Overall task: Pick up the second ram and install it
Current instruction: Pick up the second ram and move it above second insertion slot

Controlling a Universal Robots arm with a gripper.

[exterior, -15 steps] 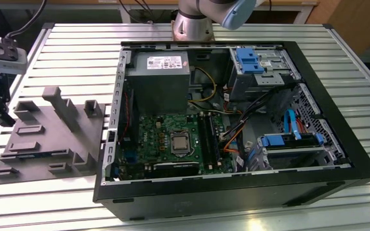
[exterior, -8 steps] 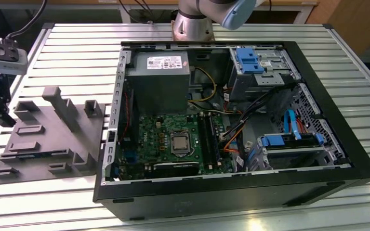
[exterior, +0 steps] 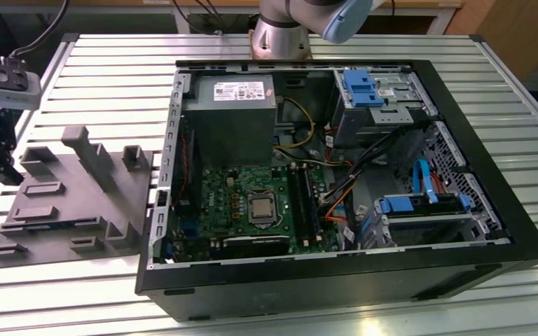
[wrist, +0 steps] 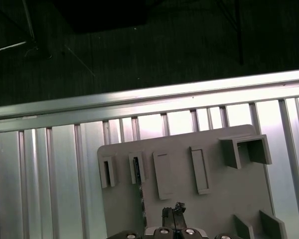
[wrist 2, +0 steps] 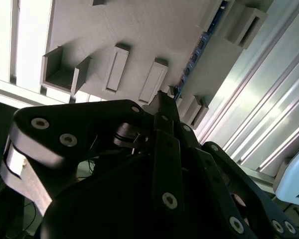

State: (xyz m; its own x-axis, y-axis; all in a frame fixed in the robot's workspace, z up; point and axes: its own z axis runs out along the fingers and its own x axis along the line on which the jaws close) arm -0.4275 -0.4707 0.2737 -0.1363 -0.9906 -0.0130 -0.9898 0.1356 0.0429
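Table: ribbed aluminium slats, bright and shiny.
Fixture plate: matte grey moulded slab with raised blocks, U-shaped brackets and narrow slots.
Computer case: black box lying open, with a green motherboard inside.
Second ram: slim dark strip standing on edge in a slot of the fixture plate, well apart from the case.
Gripper: black metal linkages, over the plate.
Fingers: drawn together with nothing between them, their tips raised above the second ram and not clamped on it.
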